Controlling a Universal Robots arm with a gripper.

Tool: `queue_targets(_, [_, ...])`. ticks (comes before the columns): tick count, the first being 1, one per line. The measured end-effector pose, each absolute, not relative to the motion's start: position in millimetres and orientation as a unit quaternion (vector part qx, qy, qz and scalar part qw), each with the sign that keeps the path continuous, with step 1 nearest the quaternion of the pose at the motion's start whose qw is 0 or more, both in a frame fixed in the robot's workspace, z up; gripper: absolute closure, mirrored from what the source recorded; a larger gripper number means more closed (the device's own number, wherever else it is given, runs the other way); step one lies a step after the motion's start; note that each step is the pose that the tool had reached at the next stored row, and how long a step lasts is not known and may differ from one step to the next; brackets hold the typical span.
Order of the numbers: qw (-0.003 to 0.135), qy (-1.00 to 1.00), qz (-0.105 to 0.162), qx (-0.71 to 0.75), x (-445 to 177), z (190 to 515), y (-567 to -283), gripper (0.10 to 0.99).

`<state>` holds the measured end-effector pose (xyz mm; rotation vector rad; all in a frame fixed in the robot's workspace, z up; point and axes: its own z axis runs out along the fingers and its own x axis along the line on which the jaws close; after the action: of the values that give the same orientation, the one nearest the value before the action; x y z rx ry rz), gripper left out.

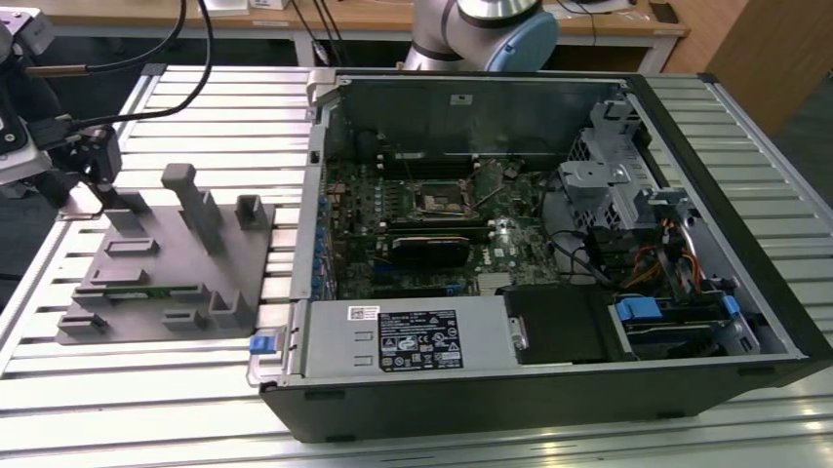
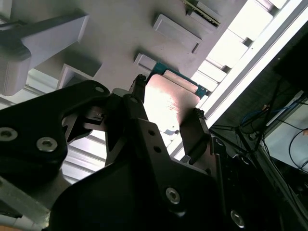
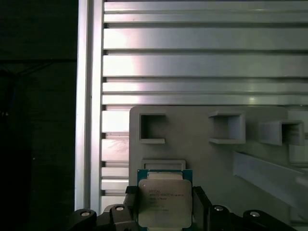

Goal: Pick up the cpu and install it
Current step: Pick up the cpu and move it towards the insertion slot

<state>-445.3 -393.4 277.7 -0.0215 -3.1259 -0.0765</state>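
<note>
**Exterior view.**
- Desk [image 1: 156, 390]: slatted metal top.
- Grey tray [image 1: 170, 263]: lies near the desk's edge on the exterior view's left. It has upright posts and shallow pockets. A thin green memory stick [image 1: 146, 290] lies in one slot.
- Computer case [image 1: 547, 244]: open, on its side, filling the desk's middle and the exterior view's right. The mainboard inside carries a square socket frame [image 1: 440, 200].
- Gripper [image 1: 85, 195]: over the tray's far corner, by the desk's edge on the exterior view's left, well apart from the case.

**Second wrist view.**
- Cpu [image 2: 169, 103]: flat square with a pale metal top and a green rim.
- Two black fingers [image 2: 139, 96]: set wide apart on the cpu, one against each opposite side, with the grey tray behind.

**First wrist view.**
- Cpu: held the same way, over the tray's corner close to the desk's edge, just beside a shallow rectangular pocket [image 3: 162, 164].
- Whether the cpu touches the tray cannot be told.
</note>
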Motion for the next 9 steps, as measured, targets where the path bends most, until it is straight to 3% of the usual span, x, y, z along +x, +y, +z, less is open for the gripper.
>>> queue_targets(9, [0.007, -1.000, -0.024, -0.007, -445.3, 285.0, -392.5, 0.545])
